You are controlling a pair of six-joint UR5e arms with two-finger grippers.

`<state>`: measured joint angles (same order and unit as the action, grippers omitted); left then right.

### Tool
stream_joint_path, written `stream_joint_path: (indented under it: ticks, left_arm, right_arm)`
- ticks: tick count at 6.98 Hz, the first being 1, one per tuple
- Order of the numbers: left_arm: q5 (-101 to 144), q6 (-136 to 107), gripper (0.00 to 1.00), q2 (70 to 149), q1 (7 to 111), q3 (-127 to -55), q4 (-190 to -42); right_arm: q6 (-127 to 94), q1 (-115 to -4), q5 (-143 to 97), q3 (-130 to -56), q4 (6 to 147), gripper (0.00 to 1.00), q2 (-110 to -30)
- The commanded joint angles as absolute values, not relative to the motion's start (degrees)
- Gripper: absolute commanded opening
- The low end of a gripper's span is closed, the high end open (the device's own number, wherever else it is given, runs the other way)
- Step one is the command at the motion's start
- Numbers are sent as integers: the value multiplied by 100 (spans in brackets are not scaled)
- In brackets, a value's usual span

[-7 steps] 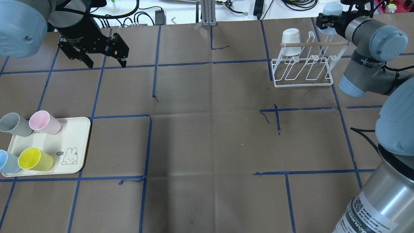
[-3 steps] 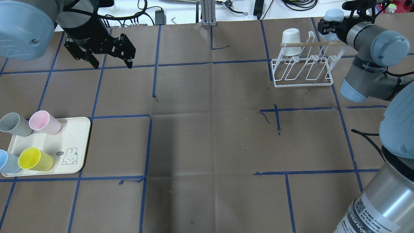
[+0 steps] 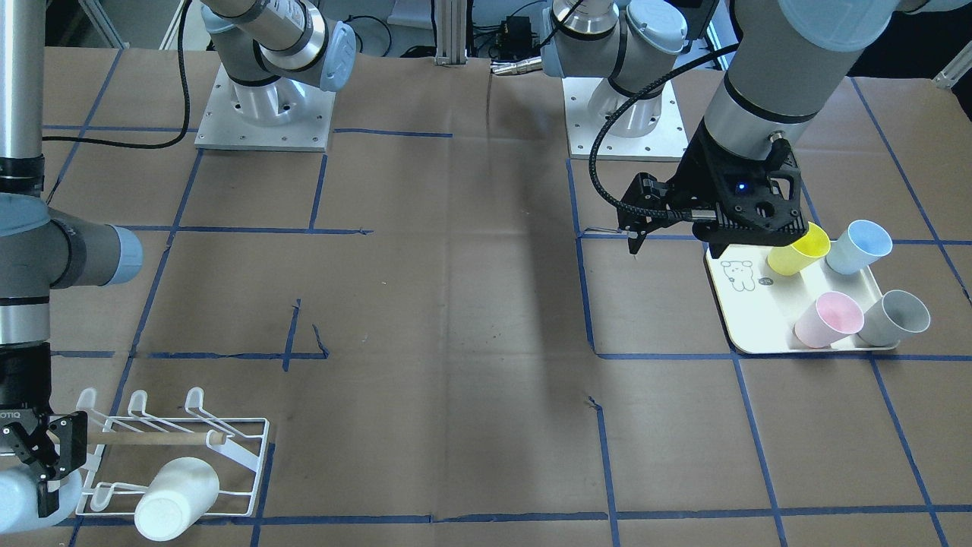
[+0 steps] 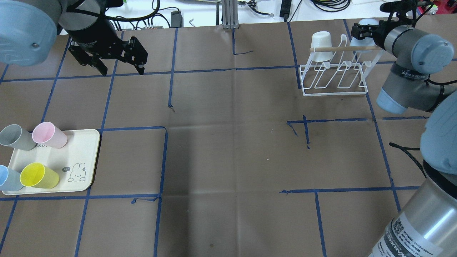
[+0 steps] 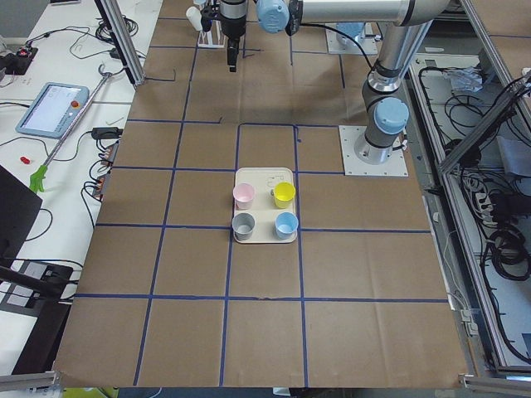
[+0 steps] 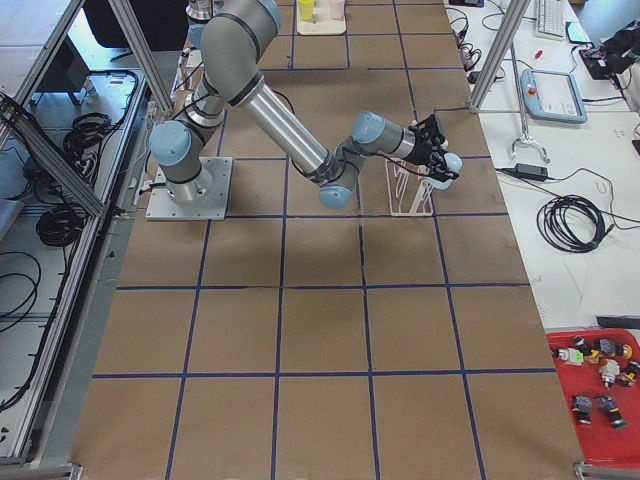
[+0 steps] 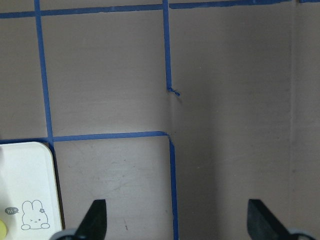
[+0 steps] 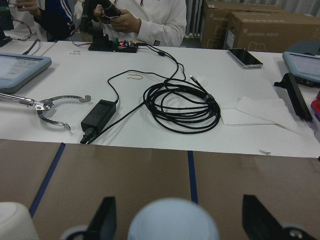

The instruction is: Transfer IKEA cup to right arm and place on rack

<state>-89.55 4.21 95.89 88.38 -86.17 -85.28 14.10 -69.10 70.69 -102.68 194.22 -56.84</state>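
Holding one blue cup (image 4: 360, 35), right claw (image 4: 361, 30) clenched; left claw (image 4: 119, 67) released.

Even overhead light, frames sharp — soft arm shadows (faint) across the table (image 4: 228, 142).

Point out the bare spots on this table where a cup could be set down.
The broad middle between the cream tray and the rack is bare paper. The tray is crowded with four cups; the right gripper with its pale blue cup crowds the rack.
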Motion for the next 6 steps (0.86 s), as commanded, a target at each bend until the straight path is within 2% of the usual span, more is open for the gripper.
stream_joint_path:
  ticks: [1,3,5,6]
  left_arm:
    - [-8965,422,99,9589,8833,-8622,-8534]
    - [-8974,422,99,9580,8833,-8613,-8534]
    - [-8982,334,99,9580,8833,-8613,-8525]
    - [-8982,264,99,9580,8833,-8613,-8525]
  right_arm:
    - [1424,-6908,7084,-10213,19415,100,-5721]
    - [1398,-6952,7075,-10195,19084,100,-6255]
    - [1450,-6961,7075,-10204,18923,100,-6363]
    - [1398,-6978,7101,-10195,17722,100,-6920]
